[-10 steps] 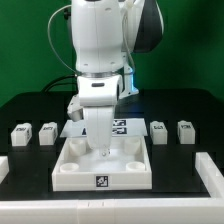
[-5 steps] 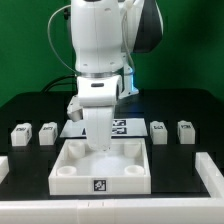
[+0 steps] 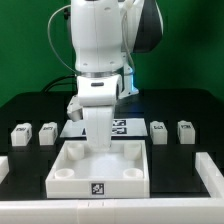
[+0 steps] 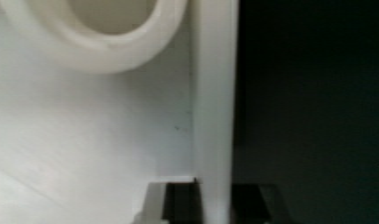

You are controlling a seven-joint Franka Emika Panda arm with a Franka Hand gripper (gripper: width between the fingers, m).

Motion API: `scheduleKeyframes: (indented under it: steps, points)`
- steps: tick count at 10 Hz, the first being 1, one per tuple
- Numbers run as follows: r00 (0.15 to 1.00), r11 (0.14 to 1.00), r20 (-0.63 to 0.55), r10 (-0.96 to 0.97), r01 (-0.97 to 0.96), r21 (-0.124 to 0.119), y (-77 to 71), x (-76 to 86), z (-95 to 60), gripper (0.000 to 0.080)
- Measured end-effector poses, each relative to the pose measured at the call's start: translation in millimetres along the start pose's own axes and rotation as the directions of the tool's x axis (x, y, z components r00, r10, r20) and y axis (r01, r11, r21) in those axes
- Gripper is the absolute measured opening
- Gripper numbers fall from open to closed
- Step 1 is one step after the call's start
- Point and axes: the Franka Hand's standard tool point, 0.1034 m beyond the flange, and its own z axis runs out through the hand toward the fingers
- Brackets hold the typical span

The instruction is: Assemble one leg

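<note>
The large white plate (image 3: 128, 182) with round corner sockets lies at the table's front, a tag on its front wall. My gripper (image 3: 100, 149) reaches down into it at its far wall. In the wrist view the plate's thin upright wall (image 4: 212, 100) runs between my two dark fingers, and the gripper (image 4: 211, 206) is shut on it. One round socket (image 4: 118, 30) shows close by. Two legs (image 3: 22, 133) (image 3: 47, 132) stand at the exterior view's left and two more (image 3: 158, 130) (image 3: 185, 130) at its right, all apart from the gripper.
The marker board (image 3: 122, 126) lies flat behind the plate, partly hidden by the arm. White rails sit at the front left edge (image 3: 3, 165) and the front right (image 3: 210, 172). The table is black, with a green wall behind it.
The plate has slid toward the front of the table with the gripper on its far wall. The legs have not moved.
</note>
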Motion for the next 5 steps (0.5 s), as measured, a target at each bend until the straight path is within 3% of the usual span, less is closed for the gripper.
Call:
scheduleKeyframes:
  steps: [3,5]
  points:
    - [1.000,1.000,-0.001,-0.002,0.002,-0.003,1.9,2.6,-0.5,0.0061]
    - [0.999,0.999,-0.025,-0.034,0.033,-0.029,21.2,42.3,-5.0,0.0061]
